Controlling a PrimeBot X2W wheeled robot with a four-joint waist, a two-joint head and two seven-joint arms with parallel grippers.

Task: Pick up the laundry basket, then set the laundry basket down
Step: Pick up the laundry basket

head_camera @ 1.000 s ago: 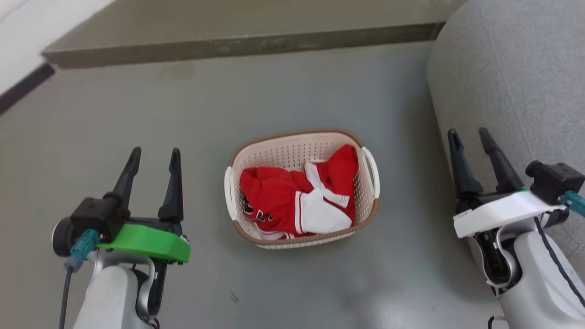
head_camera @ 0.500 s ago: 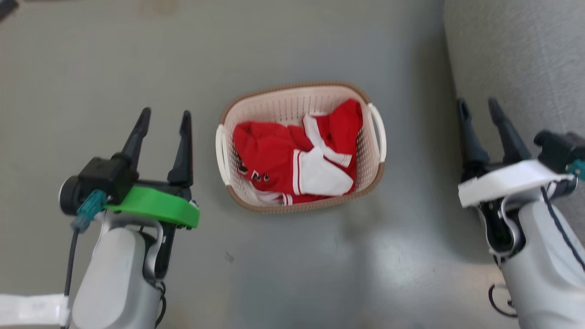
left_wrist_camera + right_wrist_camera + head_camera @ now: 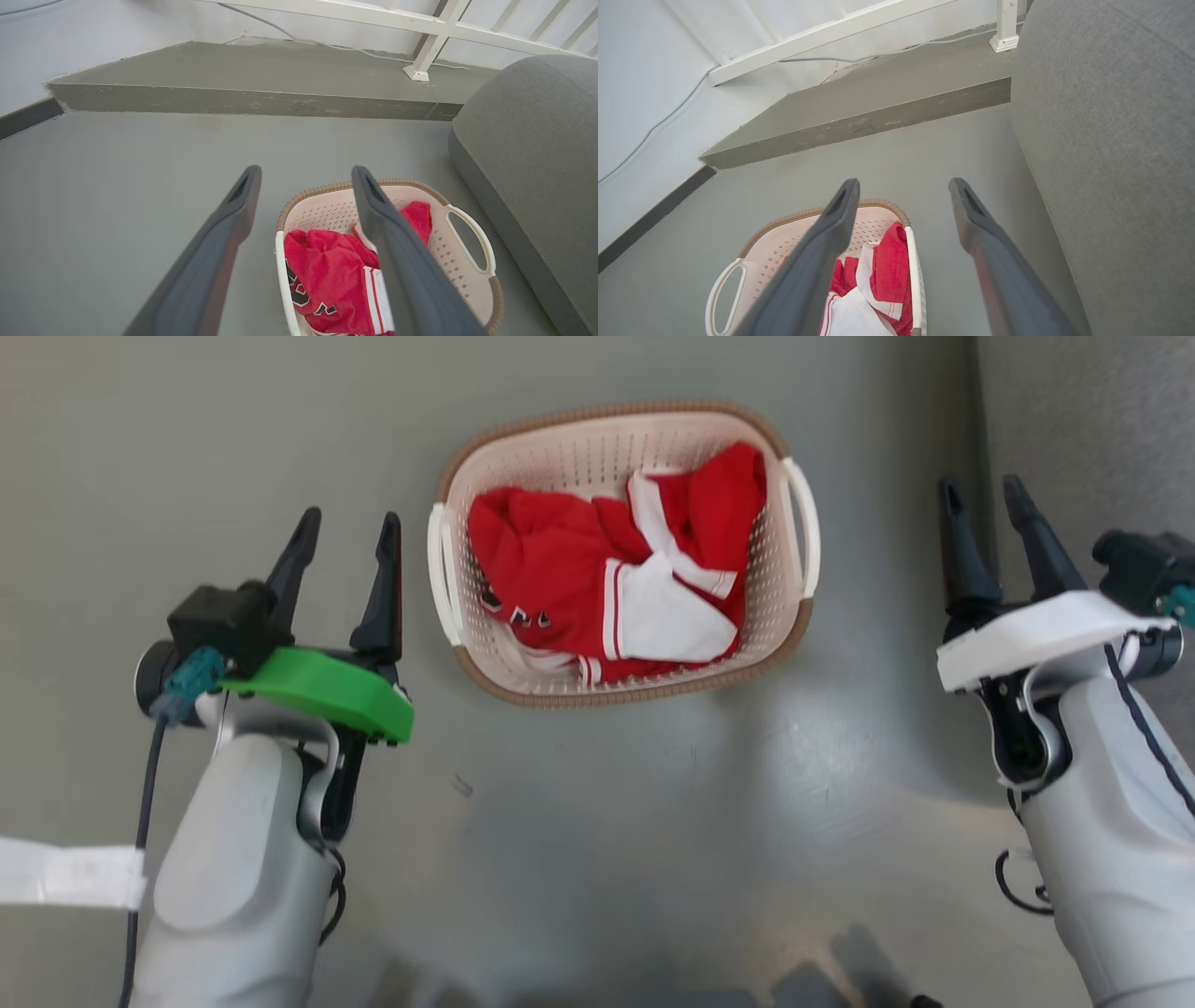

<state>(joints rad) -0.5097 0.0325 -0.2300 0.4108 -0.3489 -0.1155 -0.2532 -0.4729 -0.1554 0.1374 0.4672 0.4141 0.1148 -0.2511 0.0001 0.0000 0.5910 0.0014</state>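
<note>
The laundry basket [image 3: 569, 448] stands on the grey floor, cream-white and perforated with a brown rim and white side handles, holding a red and white garment [image 3: 607, 579]. My left gripper [image 3: 347, 527] hovers open just left of its left handle, apart from it. On the other side my right gripper [image 3: 980, 495] is open too, a short way right of the right handle. In the left wrist view the laundry basket [image 3: 462, 275] lies below and right of the left gripper [image 3: 304, 173]. In the right wrist view the laundry basket [image 3: 761, 247] lies below and left of the right gripper [image 3: 902, 183].
A grey upholstered sofa [image 3: 1092, 429] rises close behind my right gripper. A raised concrete step [image 3: 243, 98] with a white railing post [image 3: 423, 60] runs along the far side. A white strip [image 3: 65, 875] shows at the head view's left edge.
The head camera has tilted down and closer, so the basket slid up the picture. Both grippers stand nearer the basket's handles, still open.
</note>
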